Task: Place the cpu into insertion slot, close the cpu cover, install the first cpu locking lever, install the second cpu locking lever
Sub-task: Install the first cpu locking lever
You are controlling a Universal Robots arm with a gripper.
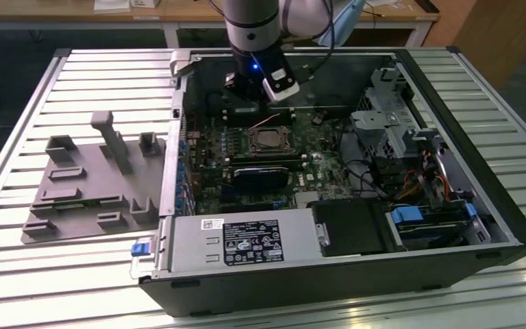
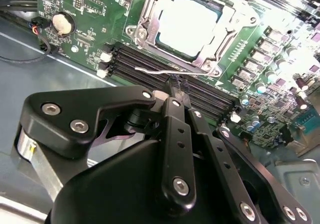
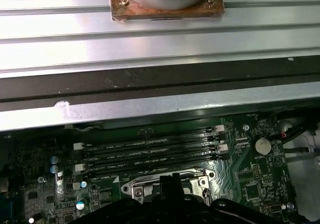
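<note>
One cpu (image 2: 189, 22) under one cpu cover (image 2: 145, 22) | one wire lever (image 2: 150, 70) along cover's edge | gripper (image 2: 175, 90) tips there, jaws pressed together | we count four memory slots (image 2: 125, 54) alongside

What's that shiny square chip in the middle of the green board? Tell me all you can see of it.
The cpu is a flat square chip with a pale silver-grey metal top, bright with glare in the second wrist view. It lies flat in the insertion slot on the green circuit board, ringed by the silver cpu cover frame, beside long black memory slots. The gripper is near but apart from it.
</note>
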